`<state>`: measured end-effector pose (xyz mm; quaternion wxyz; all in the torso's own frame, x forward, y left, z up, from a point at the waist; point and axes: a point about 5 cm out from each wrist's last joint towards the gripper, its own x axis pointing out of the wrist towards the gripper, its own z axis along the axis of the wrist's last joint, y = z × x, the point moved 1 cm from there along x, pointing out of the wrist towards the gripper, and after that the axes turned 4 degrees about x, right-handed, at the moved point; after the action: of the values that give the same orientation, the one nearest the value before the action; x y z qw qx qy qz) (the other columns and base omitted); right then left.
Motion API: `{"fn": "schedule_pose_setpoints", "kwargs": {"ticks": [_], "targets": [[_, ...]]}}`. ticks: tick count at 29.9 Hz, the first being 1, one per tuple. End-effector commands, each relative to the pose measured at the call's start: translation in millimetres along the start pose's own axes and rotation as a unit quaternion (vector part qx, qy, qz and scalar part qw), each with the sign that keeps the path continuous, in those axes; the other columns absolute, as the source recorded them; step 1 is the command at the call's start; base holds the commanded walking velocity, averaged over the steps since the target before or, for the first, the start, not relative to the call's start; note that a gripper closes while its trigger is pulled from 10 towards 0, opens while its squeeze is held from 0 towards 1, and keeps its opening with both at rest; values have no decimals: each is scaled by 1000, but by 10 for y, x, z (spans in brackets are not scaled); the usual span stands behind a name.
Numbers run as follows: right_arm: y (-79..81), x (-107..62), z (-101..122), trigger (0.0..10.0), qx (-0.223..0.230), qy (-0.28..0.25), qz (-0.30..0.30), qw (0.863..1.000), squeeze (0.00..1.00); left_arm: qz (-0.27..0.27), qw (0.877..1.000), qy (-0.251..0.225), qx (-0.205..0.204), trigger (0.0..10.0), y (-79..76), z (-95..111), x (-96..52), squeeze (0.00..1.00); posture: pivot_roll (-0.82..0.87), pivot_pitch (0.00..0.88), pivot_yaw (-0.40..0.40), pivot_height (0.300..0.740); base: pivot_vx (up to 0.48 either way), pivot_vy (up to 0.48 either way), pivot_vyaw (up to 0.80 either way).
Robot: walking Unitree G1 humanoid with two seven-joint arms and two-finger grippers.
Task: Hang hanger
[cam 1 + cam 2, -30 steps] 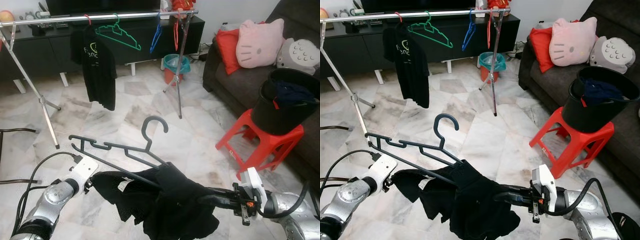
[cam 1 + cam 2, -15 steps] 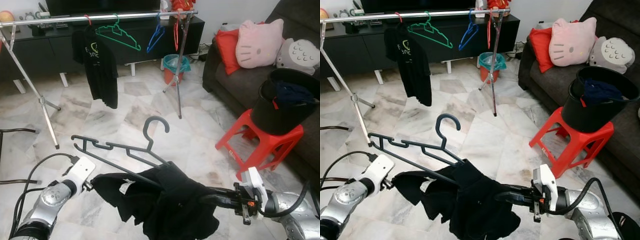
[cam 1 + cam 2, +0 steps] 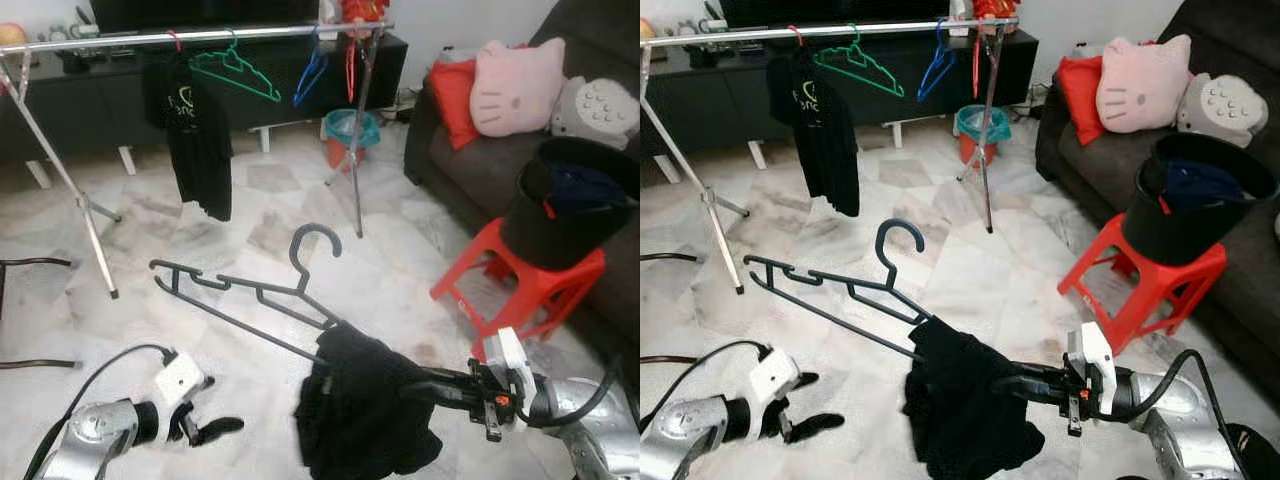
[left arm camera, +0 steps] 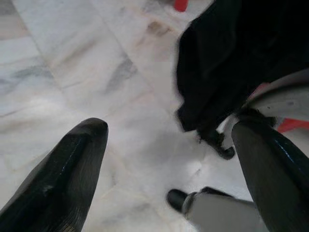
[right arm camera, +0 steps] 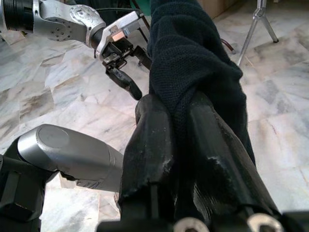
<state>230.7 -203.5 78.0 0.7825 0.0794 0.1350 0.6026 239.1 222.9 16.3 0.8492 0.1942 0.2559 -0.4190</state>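
Note:
A dark grey hanger (image 3: 250,292) juts out tilted above the floor, its right end buried in a black garment (image 3: 365,415). The cloth hangs bunched from my right gripper (image 3: 397,378), which is shut on it; the right wrist view has both fingers (image 5: 154,140) pinching the black fabric (image 5: 188,58). Low at the left, my left gripper (image 3: 205,427) is open with nothing in it, apart from the garment; its fingers (image 4: 63,169) stand wide apart over the marble floor. The silver clothes rail (image 3: 120,39) stands at the back with a black T-shirt (image 3: 195,140).
A green hanger (image 3: 238,70), a blue hanger (image 3: 312,70) and a red one hang on the rail. At right, a red stool (image 3: 520,290) carries a black bucket (image 3: 565,210) beside a dark sofa (image 3: 470,160) with cushions. A teal bin (image 3: 350,130) stands behind the rail's leg.
My left gripper has let go of the garment, opened and dropped low to the left. The cloth has fallen into a bunch under my right gripper, baring most of the hanger.

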Motion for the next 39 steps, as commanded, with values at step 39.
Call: {"fn": "schedule_pose_setpoints", "kwargs": {"ticks": [39], "targets": [[-356,-266,-205,10000,-61,129,-114,983,0,72,973,-217,-31,10000,336,883,-744,0,-12,0,-29,740,0,0,0]]}}
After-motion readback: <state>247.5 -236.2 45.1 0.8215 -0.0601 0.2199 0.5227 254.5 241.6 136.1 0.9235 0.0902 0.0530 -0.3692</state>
